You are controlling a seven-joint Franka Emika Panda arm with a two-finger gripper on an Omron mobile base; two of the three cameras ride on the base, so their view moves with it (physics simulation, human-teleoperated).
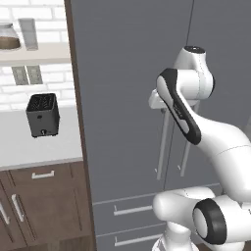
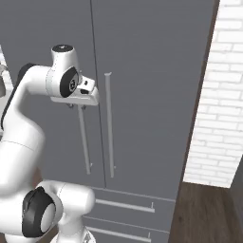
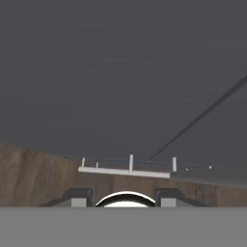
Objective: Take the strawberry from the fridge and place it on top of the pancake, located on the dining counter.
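The fridge stands closed, its two grey doors meeting at a vertical seam; two long bar handles run down either side of that seam, and two drawers lie beneath, each with a horizontal bar.

The white arm rises from 5 o'clock in the left base view and from 7 o'clock in the right base view, its wrist bent toward the doors. The gripper sits at the upper end of the left door's handle; in the right base view two small dark tips show just under the white hand at that bar. Its jaws stand apart and are not clamped on the bar.

In the hand view the grey door face lies at 12 o'clock, with a drawer bar at 6 o'clock and brown floor at 8 o'clock.

At 9 o'clock in the left base view, a dark toaster rests on the white worktop along the brick wall, above dark wood cabinets. A shelf at 11 o'clock carries a jar and a glass.
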